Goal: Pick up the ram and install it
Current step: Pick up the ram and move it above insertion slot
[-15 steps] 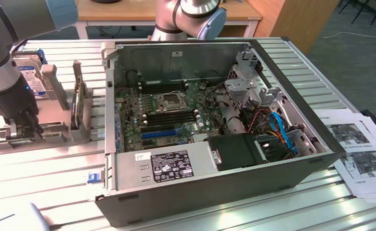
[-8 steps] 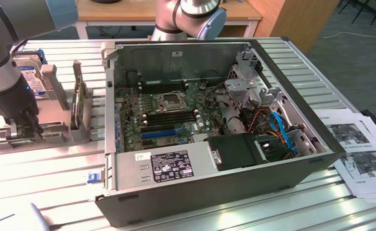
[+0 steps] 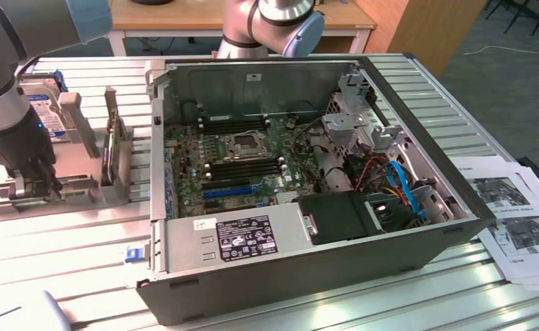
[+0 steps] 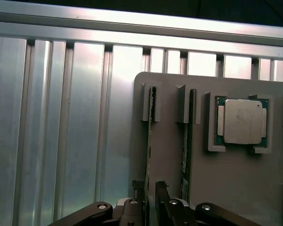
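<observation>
Two rams [image 4: 150,146] upright in gray holder [image 4: 169,155], end effector [image 4: 150,190] narrowly open — straddling one.

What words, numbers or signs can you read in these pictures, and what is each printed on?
Nothing can be read for certain.
Black label on the power supply: print too small.
Blue label on the hard drive: blurred.
Printed sheets: text too small.
Processor chip: no legible marking.
</observation>
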`<state>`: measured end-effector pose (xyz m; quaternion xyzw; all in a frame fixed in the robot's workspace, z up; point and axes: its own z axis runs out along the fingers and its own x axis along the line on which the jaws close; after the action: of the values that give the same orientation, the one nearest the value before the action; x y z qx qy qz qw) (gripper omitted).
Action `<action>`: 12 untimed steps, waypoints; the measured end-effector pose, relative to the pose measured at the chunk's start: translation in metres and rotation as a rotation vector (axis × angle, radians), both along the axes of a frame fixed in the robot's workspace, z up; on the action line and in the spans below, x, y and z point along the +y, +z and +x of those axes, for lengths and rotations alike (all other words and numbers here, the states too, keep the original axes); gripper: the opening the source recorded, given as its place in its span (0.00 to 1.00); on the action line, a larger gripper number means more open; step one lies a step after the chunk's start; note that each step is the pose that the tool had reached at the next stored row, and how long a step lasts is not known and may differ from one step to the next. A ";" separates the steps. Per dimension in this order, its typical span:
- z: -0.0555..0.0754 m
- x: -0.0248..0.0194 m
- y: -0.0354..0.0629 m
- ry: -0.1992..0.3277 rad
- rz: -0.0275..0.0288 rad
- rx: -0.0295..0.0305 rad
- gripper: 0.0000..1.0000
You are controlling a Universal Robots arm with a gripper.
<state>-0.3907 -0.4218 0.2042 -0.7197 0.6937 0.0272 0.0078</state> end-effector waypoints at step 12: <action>0.000 0.0001 -0.0057 0.000 -0.0001 0.0002 0.24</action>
<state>-0.3907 -0.4218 0.1985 -0.7197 0.6937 0.0272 0.0077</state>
